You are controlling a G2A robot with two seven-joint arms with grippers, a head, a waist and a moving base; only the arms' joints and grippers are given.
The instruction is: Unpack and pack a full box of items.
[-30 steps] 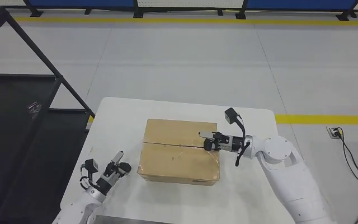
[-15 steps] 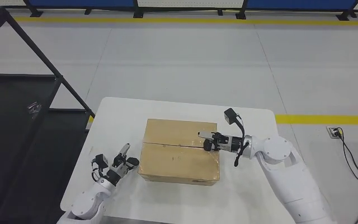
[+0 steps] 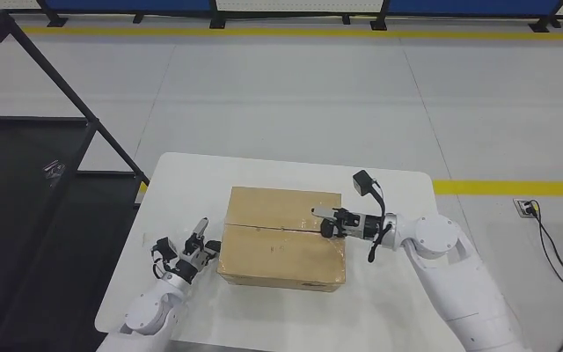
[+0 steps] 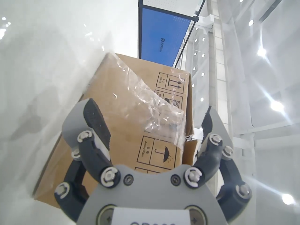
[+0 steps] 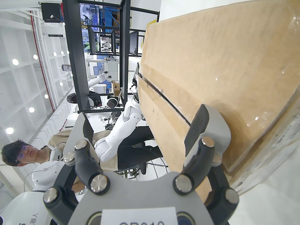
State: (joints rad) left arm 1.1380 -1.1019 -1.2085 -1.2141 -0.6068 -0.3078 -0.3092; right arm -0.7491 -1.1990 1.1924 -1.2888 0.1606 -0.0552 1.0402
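"Where is the box?"

"We see the box (image 3: 281,239) on the white table (image 3: 387,290), right between our two pincers. Its flaps are down."

"What is our left pincer doing?"

"Our left pincer (image 3: 202,244) is spread wide and holds nothing. One end of the box is just in front of it. That end has crinkly clear tape (image 4: 152,104) on it. We cannot tell if the pincer touches the box."

"And our right pincer?"

"Our right pincer (image 5: 144,114) is spread wide too, and it holds nothing. One finger (image 5: 211,122) is close against the top of the box. It is just beside the crack (image 5: 164,97) where the two flaps meet. The other finger is out in the air, away from the box."
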